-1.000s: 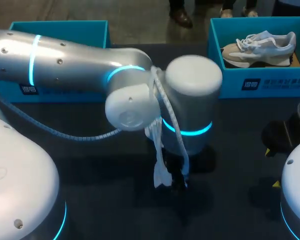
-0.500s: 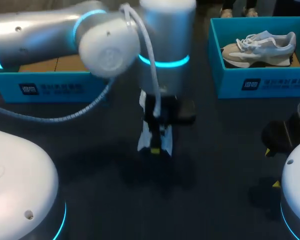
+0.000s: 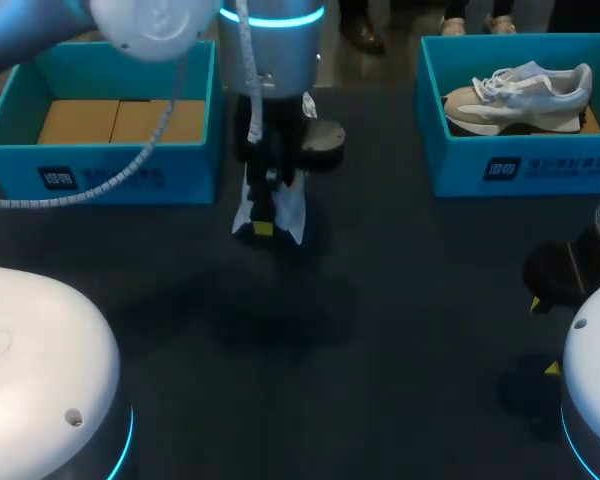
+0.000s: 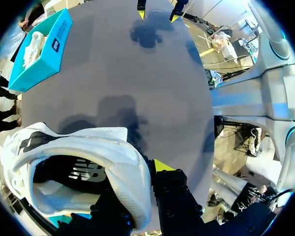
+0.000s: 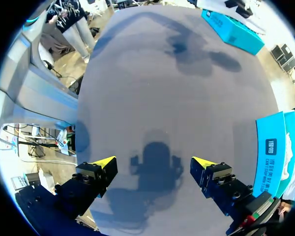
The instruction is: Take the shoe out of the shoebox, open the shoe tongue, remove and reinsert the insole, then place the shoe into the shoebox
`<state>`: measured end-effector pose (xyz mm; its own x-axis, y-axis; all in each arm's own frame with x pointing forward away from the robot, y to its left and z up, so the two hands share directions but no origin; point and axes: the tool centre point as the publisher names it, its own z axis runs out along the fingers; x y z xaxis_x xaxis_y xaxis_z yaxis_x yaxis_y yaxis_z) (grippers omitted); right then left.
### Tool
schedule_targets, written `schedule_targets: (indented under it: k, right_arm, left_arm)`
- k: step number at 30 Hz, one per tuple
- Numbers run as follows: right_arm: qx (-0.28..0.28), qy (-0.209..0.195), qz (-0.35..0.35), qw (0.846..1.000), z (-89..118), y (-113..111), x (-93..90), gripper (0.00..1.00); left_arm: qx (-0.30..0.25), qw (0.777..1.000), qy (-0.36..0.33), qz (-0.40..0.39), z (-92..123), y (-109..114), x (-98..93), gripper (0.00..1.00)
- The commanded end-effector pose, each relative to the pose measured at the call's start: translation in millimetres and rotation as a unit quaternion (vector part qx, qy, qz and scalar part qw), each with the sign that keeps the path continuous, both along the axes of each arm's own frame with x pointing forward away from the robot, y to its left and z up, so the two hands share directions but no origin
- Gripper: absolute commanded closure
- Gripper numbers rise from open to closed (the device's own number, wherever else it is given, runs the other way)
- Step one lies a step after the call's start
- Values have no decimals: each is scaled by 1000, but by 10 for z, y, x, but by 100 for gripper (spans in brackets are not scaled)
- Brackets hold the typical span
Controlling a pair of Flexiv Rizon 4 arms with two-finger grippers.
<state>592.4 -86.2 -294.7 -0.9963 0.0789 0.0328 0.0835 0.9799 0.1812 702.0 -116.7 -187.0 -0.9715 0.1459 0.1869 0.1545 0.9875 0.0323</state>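
Observation:
My left gripper is shut on a white shoe and holds it above the table, just right of the empty left shoebox. In the left wrist view the shoe is pinched by the rim of its opening between the fingers of the left gripper; one yellow tip shows beside the rim. A second shoe lies in the right shoebox. My right gripper stands open low at the right edge, its fingers wide apart over bare table, nothing between them in the right gripper view.
The left shoebox has a brown cardboard floor. The dark tabletop spreads between the boxes and my arm bases. A blue box wall stands well back from my right gripper.
My left arm has swung away from the table's middle toward the back left, carrying the shoe up next to the left shoebox. The right arm has not moved.

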Motion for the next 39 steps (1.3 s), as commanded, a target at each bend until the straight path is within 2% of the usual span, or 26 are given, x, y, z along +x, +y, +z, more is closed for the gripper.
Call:
schedule_targets:
  k: [1,10,15,19,23,33,39]
  right_arm:
    - [-1,-3,-1,1000,-4,-1,-26,0]
    - [-1,-3,-1,1000,-4,-1,-26,0]
    - [-1,-3,-1,1000,-4,-1,-26,0]
    - [-1,-3,-1,1000,-4,-1,-26,0]
    - [-1,-3,-1,1000,-4,-1,-26,0]
    - [-1,-3,-1,1000,-4,-1,-26,0]
    - [-1,-3,-1,1000,-4,-1,-26,0]
  left_arm:
    - [-5,1000,-3,0,41,70,-9,100]
    - [-5,1000,-3,0,41,70,-9,100]
    - [4,999,-41,-7,215,277,269,100]
    - [-2,999,-48,9,376,482,499,100]
    - [-7,999,-47,13,493,657,645,100]
    - [0,998,-50,44,655,1016,976,100]
    - [9,996,-52,78,635,1246,1123,100]
